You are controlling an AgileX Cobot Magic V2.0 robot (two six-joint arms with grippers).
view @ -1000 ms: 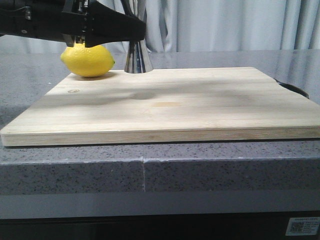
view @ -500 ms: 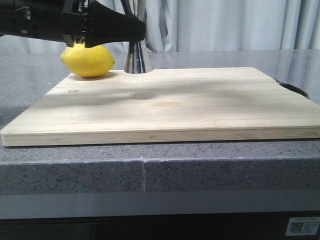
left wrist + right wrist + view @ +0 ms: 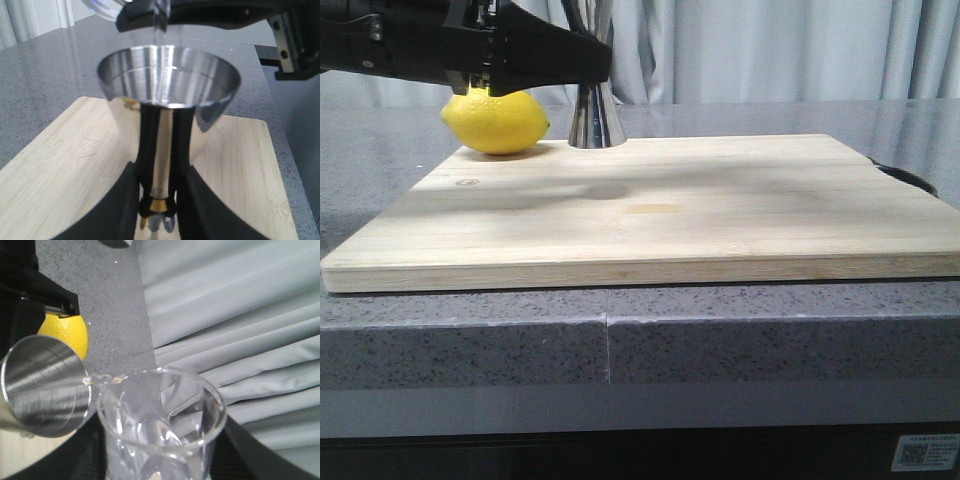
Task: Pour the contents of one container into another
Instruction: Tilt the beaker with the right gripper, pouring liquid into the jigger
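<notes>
Beaker, no legible markings, pours into jigger.

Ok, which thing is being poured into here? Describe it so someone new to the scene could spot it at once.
Start at the wooden cutting board on the grey counter and look to its far left corner, beside the lemon. There in the air is the steel jigger, held by the left gripper at its gold-banded waist. It is a mirror-bright hourglass, unlike the clear glass beaker tipped at its rim.

Low front view; both wrist views closely share the jigger
</notes>
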